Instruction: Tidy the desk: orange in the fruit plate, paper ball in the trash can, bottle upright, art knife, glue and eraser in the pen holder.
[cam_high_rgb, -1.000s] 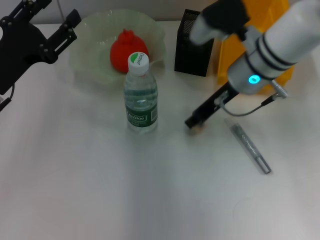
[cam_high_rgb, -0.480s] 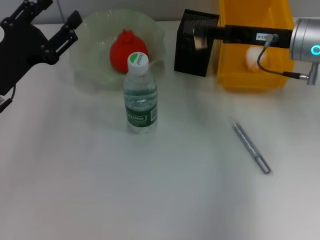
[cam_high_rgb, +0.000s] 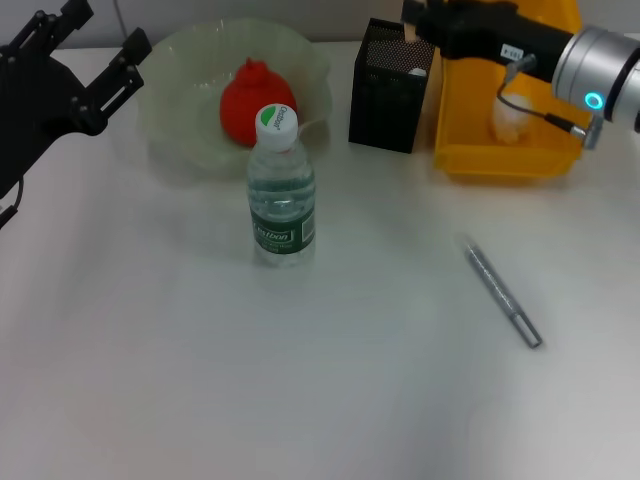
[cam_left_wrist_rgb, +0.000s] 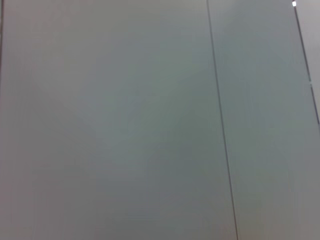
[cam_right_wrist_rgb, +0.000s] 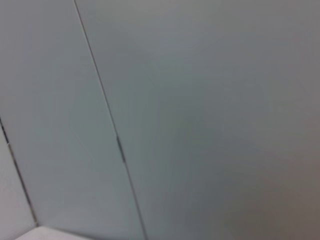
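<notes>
The right gripper (cam_high_rgb: 420, 22) reaches in from the right, lying level across the trash can (cam_high_rgb: 470, 160), its tip over the back rim of the pen holder (cam_high_rgb: 385, 100). A small beige bit shows at the tip, but I cannot tell whether the jaws are clenched or released. The eraser cannot be made out for sure. The paper ball (cam_high_rgb: 508, 118) lies inside the can. The left gripper (cam_high_rgb: 95, 45) hangs at the far left, its fingers spread wide on nothing, just beside the fruit plate (cam_high_rgb: 175, 120). The orange (cam_high_rgb: 245, 100) sits in the plate. The bottle (cam_high_rgb: 282, 190) stands upright on the desk (cam_high_rgb: 200, 380) in front of the plate. A grey stick (cam_high_rgb: 503, 296) lies flat on the desk, well apart from the holder. Both wrist views show only a plain grey panelled surface.
</notes>
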